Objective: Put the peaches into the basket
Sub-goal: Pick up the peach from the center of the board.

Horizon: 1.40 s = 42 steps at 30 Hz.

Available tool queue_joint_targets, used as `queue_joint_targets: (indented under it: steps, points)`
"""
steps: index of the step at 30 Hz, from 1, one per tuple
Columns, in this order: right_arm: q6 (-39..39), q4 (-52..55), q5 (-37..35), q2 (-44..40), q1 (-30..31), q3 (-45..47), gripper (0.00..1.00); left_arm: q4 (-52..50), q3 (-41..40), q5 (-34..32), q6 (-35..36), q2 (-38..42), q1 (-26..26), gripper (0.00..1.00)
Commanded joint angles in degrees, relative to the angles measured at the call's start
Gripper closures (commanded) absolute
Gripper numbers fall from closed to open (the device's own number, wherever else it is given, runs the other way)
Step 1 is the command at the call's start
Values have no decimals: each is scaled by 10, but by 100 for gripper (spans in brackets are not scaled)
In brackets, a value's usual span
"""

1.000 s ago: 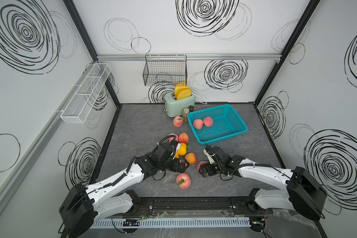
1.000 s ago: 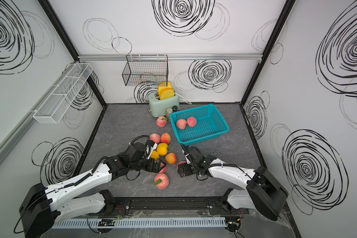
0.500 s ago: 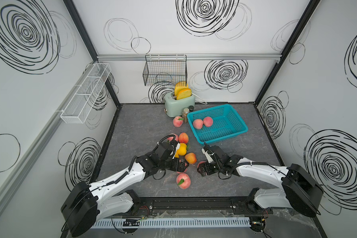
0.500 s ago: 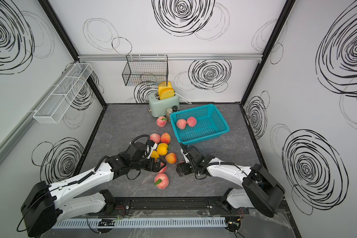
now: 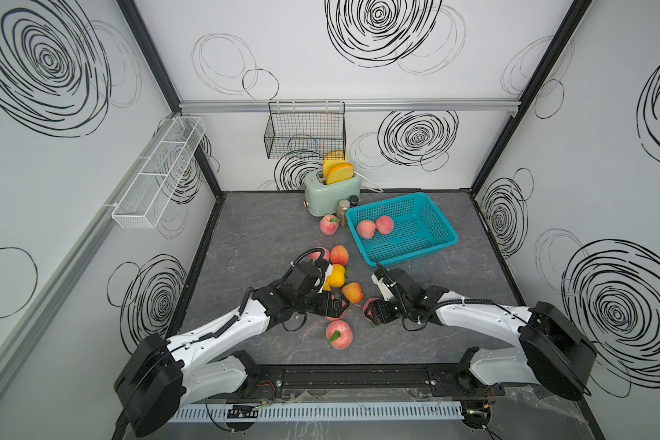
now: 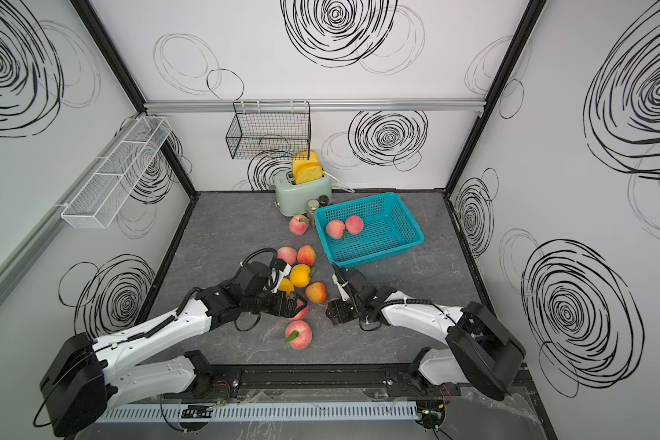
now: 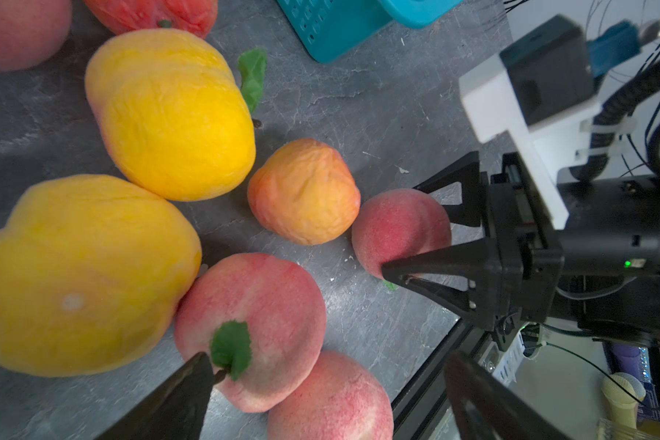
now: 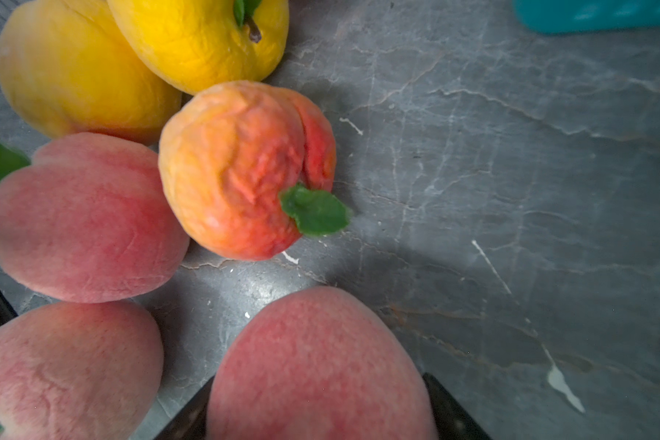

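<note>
From where I stand, the right pincer [image 7: 401, 230] is clamped on a pink peach [image 8: 321, 365] that lies on the grey counter [image 5: 267, 236]. Its two black fingers [image 7: 435, 259] press the fruit from both sides, and in the right wrist view the fruit fills the gap between them. The left pincer [image 7: 326, 356] hangs low over the counter with its fingers wide apart. A second pink peach [image 7: 252, 331], with a green leaf at the stem, sits partly between them, not gripped. Just beside the clamped fruit lies an orange peach [image 5: 352, 292]. Next to it are a yellow peach [image 7: 176, 114] and its yellow neighbour [image 7: 73, 274], the two touching each other. Another peach [image 5: 338, 334] with a leaf rests nearer to the arm bases, right up against the pink peach at the left pincer. The teal basket [image 5: 412, 251] stands farther back on the counter, beyond the right arm. Inside it are two pink peaches — one peach [image 5: 366, 229] and its partner [image 5: 384, 224] — side by side near the far corner. Outside that corner, one more peach [image 5: 328, 224] lies beside a small jar [image 5: 343, 209].
</note>
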<state>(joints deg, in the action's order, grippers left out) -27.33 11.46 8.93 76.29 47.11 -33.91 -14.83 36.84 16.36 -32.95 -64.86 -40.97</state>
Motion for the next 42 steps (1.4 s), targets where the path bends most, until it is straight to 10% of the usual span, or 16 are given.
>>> queue_joint_targets:
  steps: [1, 42]
  points:
    - [7, 10, -6, -7, -2, 1, 31, 21, -4, 3, 3, 5, 5, 2]
    - [132, 164, -12, -30, -108, -211, 32, 14, 102, 32, 63, -23, 77, 2]
